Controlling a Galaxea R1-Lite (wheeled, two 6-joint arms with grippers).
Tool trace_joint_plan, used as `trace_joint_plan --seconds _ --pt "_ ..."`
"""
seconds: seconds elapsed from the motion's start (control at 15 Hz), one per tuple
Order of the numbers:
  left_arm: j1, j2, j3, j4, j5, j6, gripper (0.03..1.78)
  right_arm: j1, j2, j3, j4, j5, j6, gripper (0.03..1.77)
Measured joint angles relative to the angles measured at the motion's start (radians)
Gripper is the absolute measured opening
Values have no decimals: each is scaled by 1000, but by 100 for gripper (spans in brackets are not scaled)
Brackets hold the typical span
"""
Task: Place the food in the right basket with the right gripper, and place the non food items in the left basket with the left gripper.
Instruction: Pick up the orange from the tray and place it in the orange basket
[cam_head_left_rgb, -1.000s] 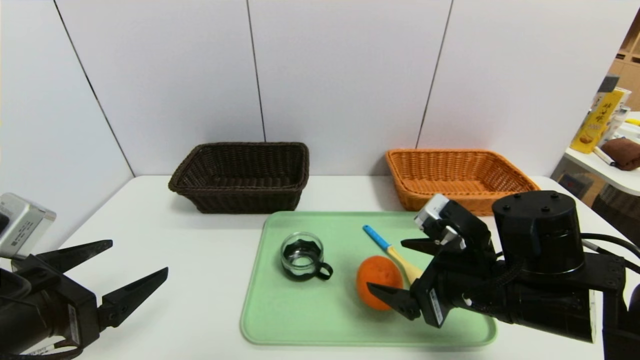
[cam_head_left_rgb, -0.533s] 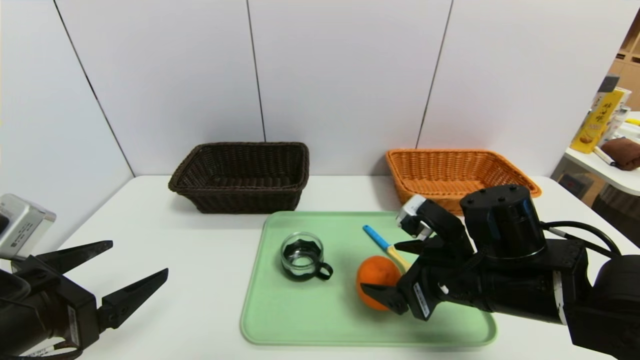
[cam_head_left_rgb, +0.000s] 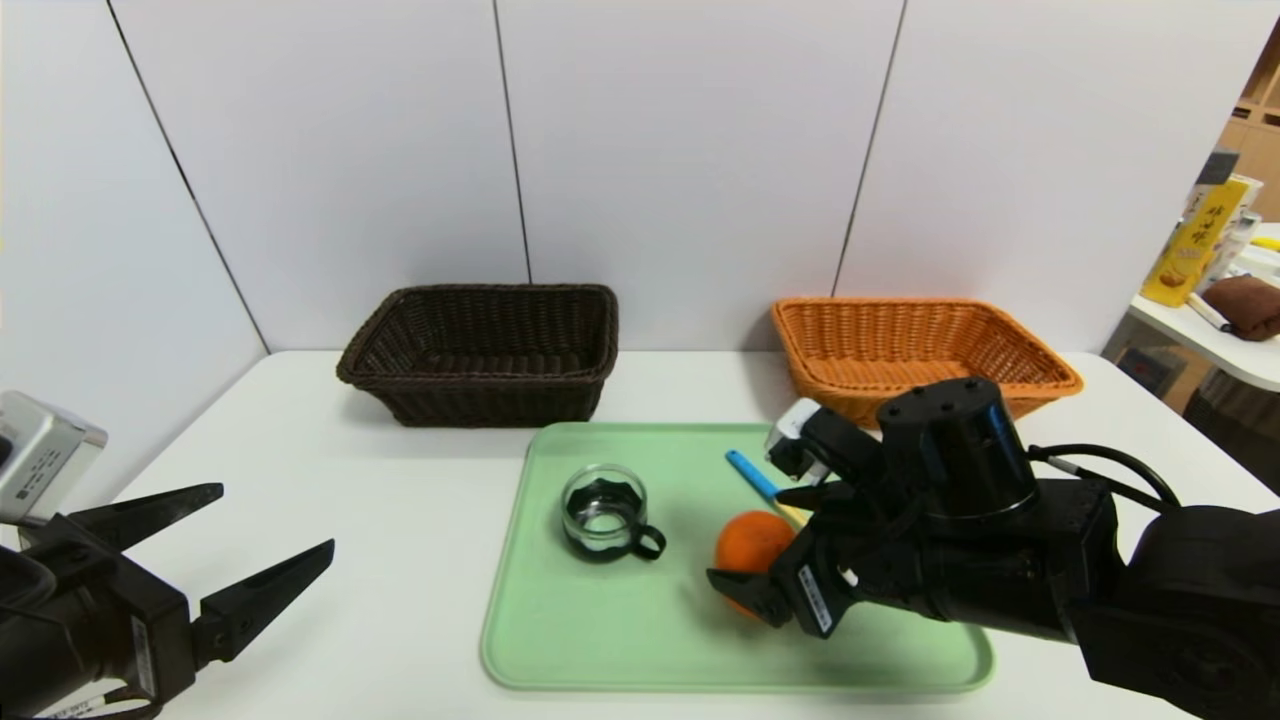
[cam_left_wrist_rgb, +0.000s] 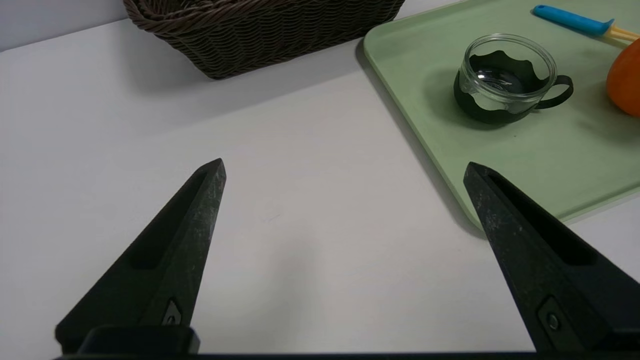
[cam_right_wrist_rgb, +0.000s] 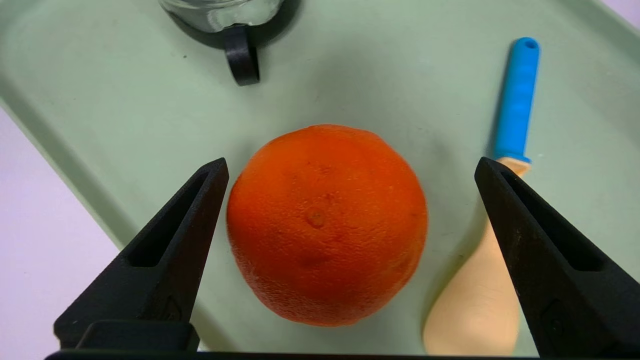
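The food, a round orange (cam_head_left_rgb: 752, 543) (cam_right_wrist_rgb: 327, 225), lies on the green tray (cam_head_left_rgb: 560, 640). My right gripper (cam_head_left_rgb: 745, 535) (cam_right_wrist_rgb: 350, 162) is open with one finger on each side of the orange; neither finger presses on it. The beige spoon with the blue handle (cam_head_left_rgb: 750, 472) (cam_right_wrist_rgb: 515, 100) lies just beside the orange, its bowl under one right finger. The glass cup (cam_head_left_rgb: 603, 510) (cam_left_wrist_rgb: 507, 77) stands on the tray's left half. My left gripper (cam_head_left_rgb: 278, 517) (cam_left_wrist_rgb: 344, 164) hovers open and empty over bare table left of the tray. Behind stand the dark brown left basket (cam_head_left_rgb: 480, 350) and the orange-tan right basket (cam_head_left_rgb: 900, 345).
White wall panels rise directly behind both baskets. A side table at the far right carries a yellow box (cam_head_left_rgb: 1195, 245) and a brown cloth (cam_head_left_rgb: 1245, 300). White table (cam_head_left_rgb: 400, 520) stretches between my left gripper and the tray.
My right arm has moved left, bringing its open fingers around the orange. The left arm has barely moved.
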Motion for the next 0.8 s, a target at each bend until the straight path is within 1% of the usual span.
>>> trace_joint_plan --seconds 0.07,0.2,0.33,0.4,0.53,0.8 --pt "0 -1 2 0 1 0 169 5 4 -1 -2 -1 0 170" --pt "0 -5 5 0 3 0 169 9 11 -1 -11 -24 -3 167" --pt "0 -7 5 1 3 0 169 14 12 -4 -11 -28 -3 132" --pt "0 -7 5 0 3 1 169 16 11 -6 -12 -30 -3 118" --pt "0 -7 5 0 3 1 169 17 9 -7 -14 -33 -5 102" --pt "0 -7 8 1 4 1 169 20 3 -7 -2 -36 -7 95"
